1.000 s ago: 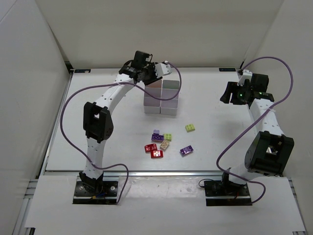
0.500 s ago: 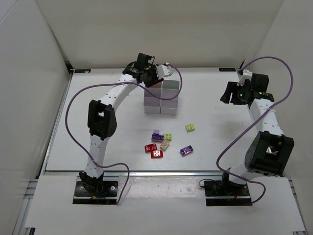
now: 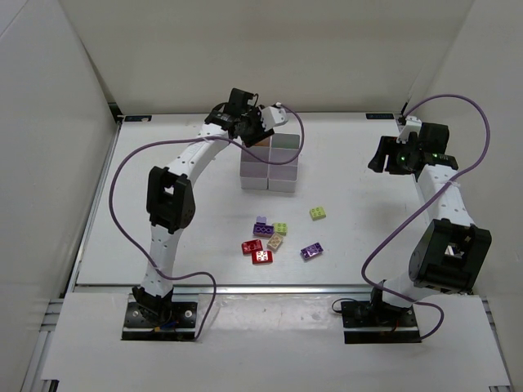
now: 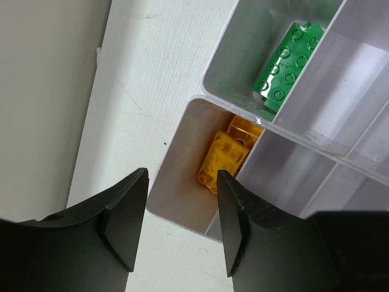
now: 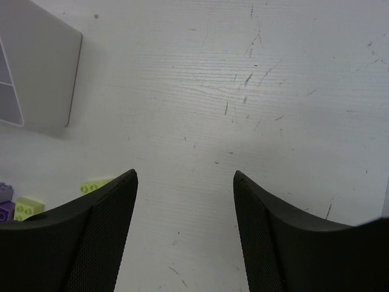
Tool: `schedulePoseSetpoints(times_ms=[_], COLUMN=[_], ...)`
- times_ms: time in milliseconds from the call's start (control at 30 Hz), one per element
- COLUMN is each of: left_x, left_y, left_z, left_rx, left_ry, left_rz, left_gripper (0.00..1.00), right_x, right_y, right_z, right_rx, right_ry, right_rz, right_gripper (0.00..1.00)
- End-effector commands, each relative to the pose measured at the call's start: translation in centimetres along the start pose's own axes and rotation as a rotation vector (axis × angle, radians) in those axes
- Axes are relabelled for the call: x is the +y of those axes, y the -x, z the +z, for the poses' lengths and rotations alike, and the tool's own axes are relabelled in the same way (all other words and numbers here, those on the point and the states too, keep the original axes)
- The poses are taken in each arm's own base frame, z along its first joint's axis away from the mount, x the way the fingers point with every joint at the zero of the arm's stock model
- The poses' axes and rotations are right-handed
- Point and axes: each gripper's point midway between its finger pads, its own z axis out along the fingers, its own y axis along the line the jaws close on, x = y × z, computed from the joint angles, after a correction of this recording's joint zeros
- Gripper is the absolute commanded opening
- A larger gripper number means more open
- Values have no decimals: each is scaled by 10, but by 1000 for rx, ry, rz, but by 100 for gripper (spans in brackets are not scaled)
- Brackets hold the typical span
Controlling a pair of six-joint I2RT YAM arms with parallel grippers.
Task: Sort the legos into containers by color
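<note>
The white containers [image 3: 278, 181] stand at the table's back middle. My left gripper [image 3: 257, 131] hovers open and empty over their back left corner. In the left wrist view its fingers [image 4: 181, 182] frame a compartment [image 4: 180, 164] holding two yellow-orange bricks [image 4: 226, 157]; the neighbouring compartment holds a green brick [image 4: 284, 66]. Loose legos lie in front: a lime one [image 3: 319, 213], purple [image 3: 262, 228], lime [image 3: 280, 228], tan [image 3: 276, 241], two red [image 3: 257, 251] and purple [image 3: 310, 251]. My right gripper [image 3: 382, 157] is open and empty, high at the right [image 5: 184, 176].
In the right wrist view a container corner [image 5: 36, 73] shows at upper left, with lime bricks [image 5: 96, 185] and a purple one [image 5: 5, 202] at lower left. White walls enclose the table on the left, back and right.
My left gripper has come down slightly over the containers' back left corner. The right arm and the loose bricks have not moved.
</note>
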Motion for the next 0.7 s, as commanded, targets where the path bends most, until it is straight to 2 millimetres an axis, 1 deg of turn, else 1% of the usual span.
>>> schedulePoseSetpoints(times_ms=[0, 33, 67, 100, 167, 200, 233, 267, 300, 333, 367, 400, 433, 467, 500, 533, 567, 600, 633, 667], left_x=[28, 28, 34, 42, 44, 48, 43, 42, 48, 47, 48, 43, 45, 55, 46, 43, 47, 41, 34, 33], left_y=[42, 45, 50, 60, 71, 83, 80, 80, 83, 67, 68, 52, 42, 30, 16, 8, -2, -14, -23, -31], left_z=[-45, -50, -59, -78, -98, -123, -128, -137, -163, -167, -189, -190, -198, -219, -216, -219, -231, -227, -227, -229], left_rx=[-109, -121, -140, -176, -217, -250, -245, -250, -266, -240, -272, -250, -248, -273, -257, -256, -258, -228, -200, -192], left_ry=[88, 95, 113, 146, 165, 193, 191, 205, 258, 272, 299, 301, 313, 350, 316, 296, 313, 308, 285, 269], left_rz=[-30, -69, -97, -119, -211, -231, -272, -380, -431, -507, -634, -713, -784, -898, -943, -961, -974, -990, -1006, -1019], left_gripper=[59, 58, 58, 57, 56, 56, 56, 55, 55, 55, 56, 57, 65, 68, 70, 74, 77, 78, 79, 80], right_x=[1, 3, 3, 5, 8, 18, 27, 50, 63, 82, 105, 127, 141, 163, 172, 176, 182, 190, 189, 189], right_y=[17, 18, 18, 20, 18, 20, 16, 12, 9, -4, -14, -25, -43, -59, -68, -80, -90, -100, -110, -113], right_z=[-5, -5, -6, -7, -8, -10, -12, -10, -10, -15, -17, -19, -23, -24, -26, -25, -23, -21, -12, -6], right_rx=[-53, -56, -58, -63, -60, -68, -50, -31, -23, 13, 34, 56, 92, 118, 133, 150, 169, 194, 225, 243], right_ry=[-3, 0, 2, 12, 28, 81, 116, 173, 216, 295, 375, 458, 542, 621, 670, 721, 751, 789, 807, 813], right_rz=[-32, -32, -32, -37, -35, -81, -117, -191, -322, -386, -467, -553, -648, -717, -764, -824, -852, -883, -912, -922], right_gripper=[69, 69, 69, 68, 67, 66, 66, 66, 66, 68, 69, 70, 73, 73, 73, 73, 73, 73, 73, 73])
